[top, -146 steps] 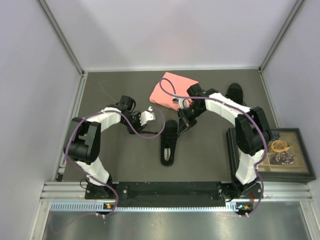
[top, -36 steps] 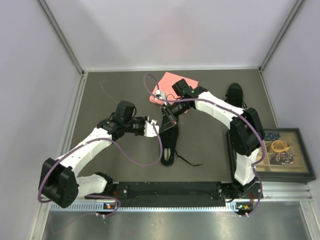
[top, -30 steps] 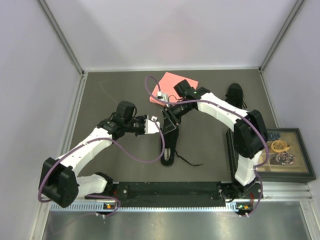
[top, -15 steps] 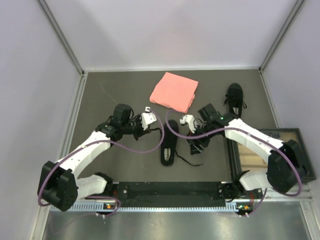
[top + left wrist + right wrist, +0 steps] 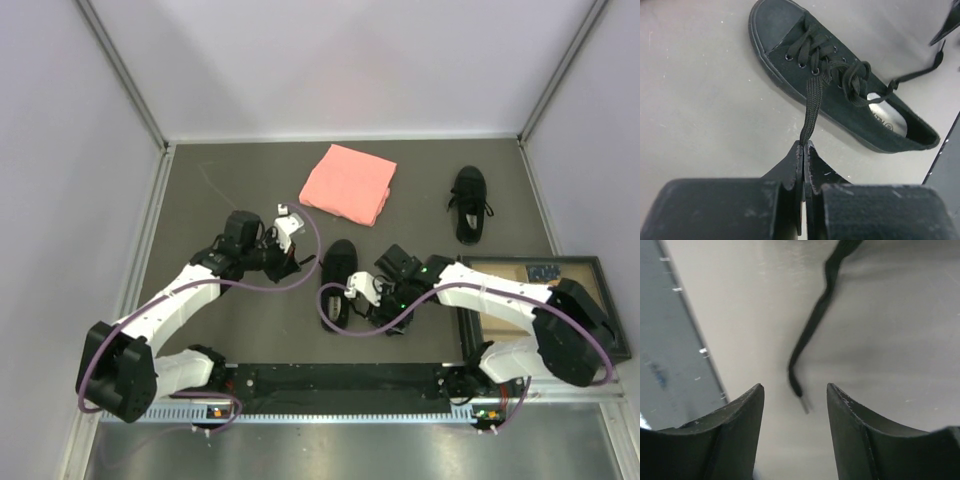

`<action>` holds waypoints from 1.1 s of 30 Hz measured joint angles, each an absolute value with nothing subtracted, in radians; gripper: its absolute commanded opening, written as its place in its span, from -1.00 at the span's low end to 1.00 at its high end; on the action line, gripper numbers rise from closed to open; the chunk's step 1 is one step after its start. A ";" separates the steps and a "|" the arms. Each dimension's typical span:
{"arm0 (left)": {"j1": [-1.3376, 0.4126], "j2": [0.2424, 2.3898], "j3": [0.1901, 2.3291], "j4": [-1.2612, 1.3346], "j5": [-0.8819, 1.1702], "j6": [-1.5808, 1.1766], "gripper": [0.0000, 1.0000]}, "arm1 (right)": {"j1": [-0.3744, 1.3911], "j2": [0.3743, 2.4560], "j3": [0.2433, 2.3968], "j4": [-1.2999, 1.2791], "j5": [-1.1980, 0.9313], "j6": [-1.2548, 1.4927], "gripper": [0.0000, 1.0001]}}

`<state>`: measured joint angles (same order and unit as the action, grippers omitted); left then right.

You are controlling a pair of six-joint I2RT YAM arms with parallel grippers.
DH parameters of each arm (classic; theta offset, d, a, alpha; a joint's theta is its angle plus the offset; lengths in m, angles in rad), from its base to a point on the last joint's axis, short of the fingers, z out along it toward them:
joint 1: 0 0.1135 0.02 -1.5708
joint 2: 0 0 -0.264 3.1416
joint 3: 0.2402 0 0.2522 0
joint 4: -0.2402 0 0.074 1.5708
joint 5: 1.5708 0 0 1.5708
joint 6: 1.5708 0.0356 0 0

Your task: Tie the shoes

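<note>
Your right gripper is open, and the loose lace lies just in front, its tip pointing in between the fingers. Your left gripper is pinched on the other lace. The shoe sits between both arms.

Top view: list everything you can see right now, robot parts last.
centre shoe: one, black, mid-table between the grippers
far shoe: one, black, far right
held lace: one, black, taut from centre shoe to the left gripper
loose lace: one, black, flat on the table ahead of the right gripper
cloth: one, pink, folded, far centre
tray: one, dark frame, right edge
left gripper: one, black, shut on held lace
right gripper: one, black, open
</note>
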<state>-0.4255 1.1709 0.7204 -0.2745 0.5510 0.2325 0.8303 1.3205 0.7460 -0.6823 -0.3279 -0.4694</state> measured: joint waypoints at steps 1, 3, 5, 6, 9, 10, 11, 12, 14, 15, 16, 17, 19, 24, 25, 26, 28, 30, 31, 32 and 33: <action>-0.424 1.171 0.720 -0.271 0.550 0.218 -1.00 | 0.836 1.340 0.746 -0.669 -0.311 -0.469 0.04; -0.421 1.171 0.720 -0.267 0.550 0.197 -1.00 | 0.844 1.377 0.746 -0.645 -0.280 -0.467 0.00; -0.419 1.171 0.720 -0.266 0.547 0.179 -1.00 | 0.861 1.417 0.746 -0.624 -0.250 -0.463 -0.06; -0.417 1.171 0.720 -0.265 0.546 0.170 -1.00 | 0.874 1.431 0.748 -0.619 -0.234 -0.461 -0.11; -0.411 1.171 0.720 -0.265 0.538 0.149 -1.00 | 0.917 1.443 0.752 -0.585 -0.199 -0.450 -0.54; -0.408 1.171 0.720 -0.265 0.535 0.144 -1.00 | 0.931 1.448 0.752 -0.572 -0.185 -0.447 -0.74; -0.406 1.171 0.721 -0.265 0.533 0.139 -1.00 | 0.941 1.452 0.754 -0.563 -0.175 -0.444 -1.00; -0.405 1.171 0.721 -0.265 0.533 0.134 -1.00 | 0.947 1.457 0.757 -0.557 -0.156 -0.437 -1.00; -0.404 1.171 0.722 -0.267 0.532 0.130 -1.00 | 0.949 1.462 0.764 -0.557 -0.135 -0.427 -1.00; -0.403 1.171 0.722 -0.270 0.532 0.129 -1.00 | 0.947 1.463 0.767 -0.561 -0.127 -0.422 -1.00; -0.403 1.171 0.722 -0.272 0.530 0.128 -1.00 | 0.942 1.463 0.767 -0.565 -0.119 -0.419 -1.00; -0.403 1.171 0.723 -0.276 0.524 0.128 -1.00 | 0.934 1.461 0.768 -0.572 -0.113 -0.417 -1.00; -0.401 1.171 0.728 -0.292 0.511 0.133 -1.00 | 0.904 1.456 0.768 -0.596 -0.107 -0.415 -1.00; -0.381 1.171 0.749 -0.327 0.476 0.171 -1.00 | 0.766 1.379 0.794 -0.691 -0.090 -0.420 -1.00; -0.376 1.171 0.751 -0.332 0.472 0.178 -1.00 | 0.736 1.343 0.804 -0.708 -0.085 -0.425 -1.00; -0.371 1.169 0.752 -0.337 0.467 0.186 -1.00 | 0.719 1.314 0.811 -0.720 -0.081 -0.429 -1.00; -0.363 1.166 0.754 -0.350 0.453 0.196 -1.00 | 0.676 1.247 0.826 -0.756 -0.073 -0.446 -1.00; -0.358 1.165 0.754 -0.355 0.444 0.203 -1.00 | 0.635 1.199 0.833 -0.788 -0.073 -0.465 -1.00; -0.358 1.165 0.754 -0.355 0.439 0.205 -1.00 | 0.614 1.180 0.833 -0.801 -0.069 -0.475 -1.00; -0.358 1.165 0.754 -0.356 0.430 0.208 -1.00 | 0.593 1.166 0.833 -0.818 -0.065 -0.485 -1.00; -0.356 1.165 0.754 -0.357 0.422 0.210 -1.00 | 0.577 1.154 0.833 -0.834 -0.060 -0.497 -1.00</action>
